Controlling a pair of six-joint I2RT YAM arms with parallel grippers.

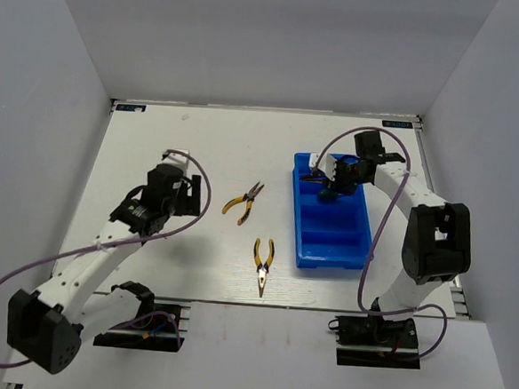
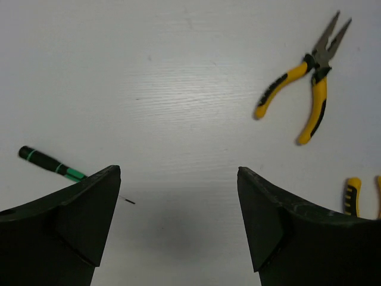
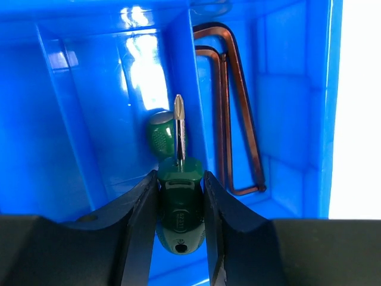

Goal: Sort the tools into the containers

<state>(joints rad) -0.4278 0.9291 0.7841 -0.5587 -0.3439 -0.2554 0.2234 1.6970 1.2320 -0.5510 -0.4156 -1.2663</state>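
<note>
Left end effector (image 2: 178,173): released, empty, low over the surface (image 2: 178,71). Thin screwdriver (image 2: 50,164) lies just to its left, its shaft running under the left finger and its tip toward the gap. Pliers (image 2: 306,89) are well to the right. Left arm is nearer.

Right end effector (image 3: 180,179): grasping a stubby screwdriver (image 3: 178,208), its blade along a tray (image 3: 71,119) divider. Hex keys (image 3: 238,119) lie right of the divider.

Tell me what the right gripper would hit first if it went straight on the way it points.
Likely the other green-handled screwdriver lying in the blue tray, just past the tip of the stubby screwdriver the right gripper holds; otherwise that compartment's floor. Depth is unclear.
</note>
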